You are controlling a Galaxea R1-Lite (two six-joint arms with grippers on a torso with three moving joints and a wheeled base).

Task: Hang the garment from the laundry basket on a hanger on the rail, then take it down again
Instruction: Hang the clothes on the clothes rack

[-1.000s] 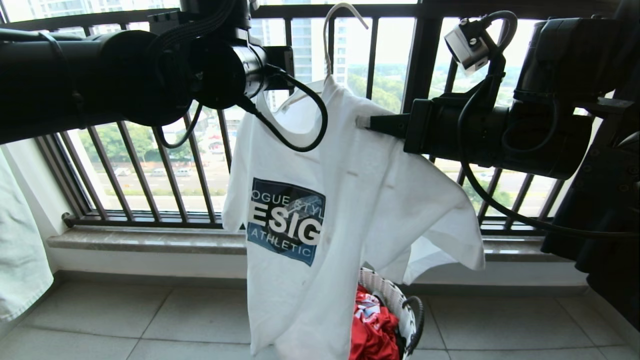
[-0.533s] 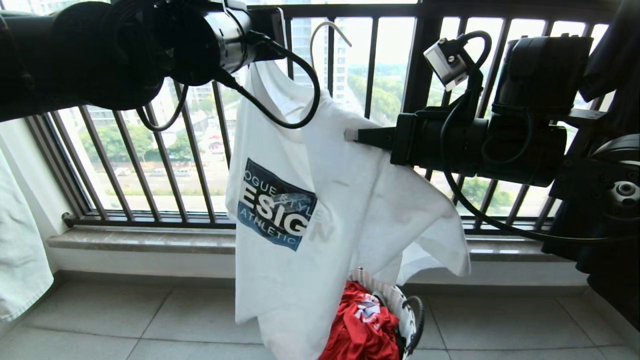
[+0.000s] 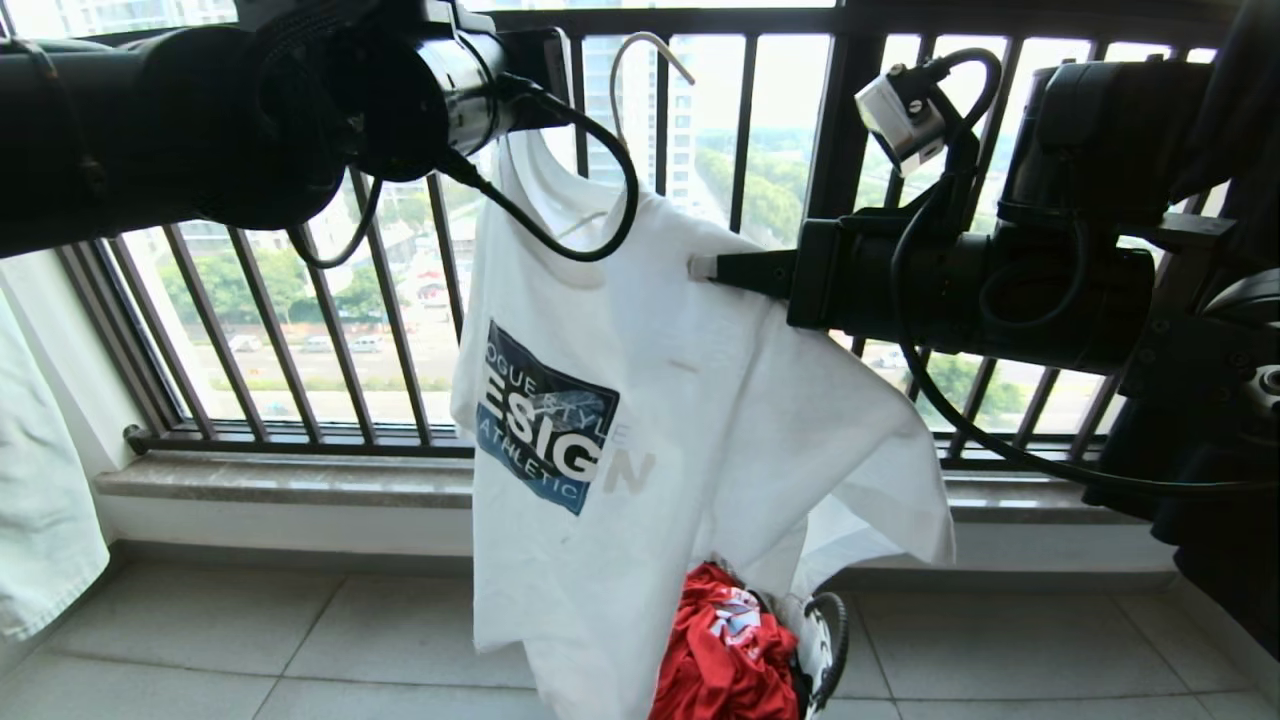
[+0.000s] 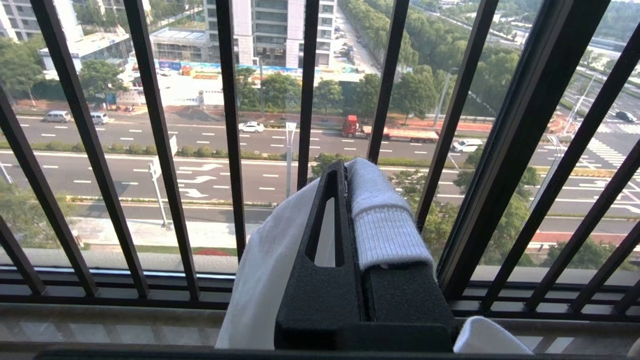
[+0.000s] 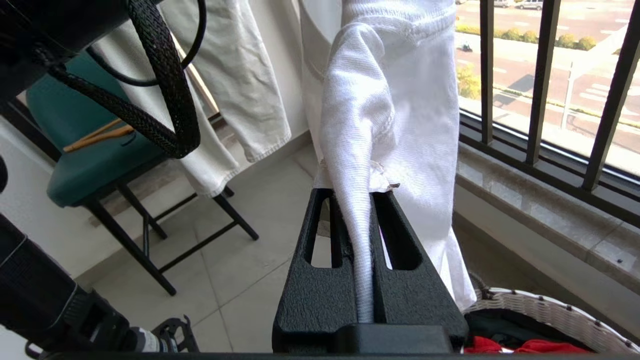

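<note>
The white T-shirt [image 3: 640,400] hangs mid-air on the cream hanger [image 3: 625,80], above the laundry basket [image 3: 815,640] at six o'clock. Left gripper [image 4: 345,175] clamps its collar at eleven o'clock; right gripper [image 5: 357,210] pinches its shoulder at two o'clock.

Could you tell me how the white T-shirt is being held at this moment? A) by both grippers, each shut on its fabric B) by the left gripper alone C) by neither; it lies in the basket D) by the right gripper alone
A: the left gripper and the right gripper each pinch a fold of the white T-shirt.
</note>
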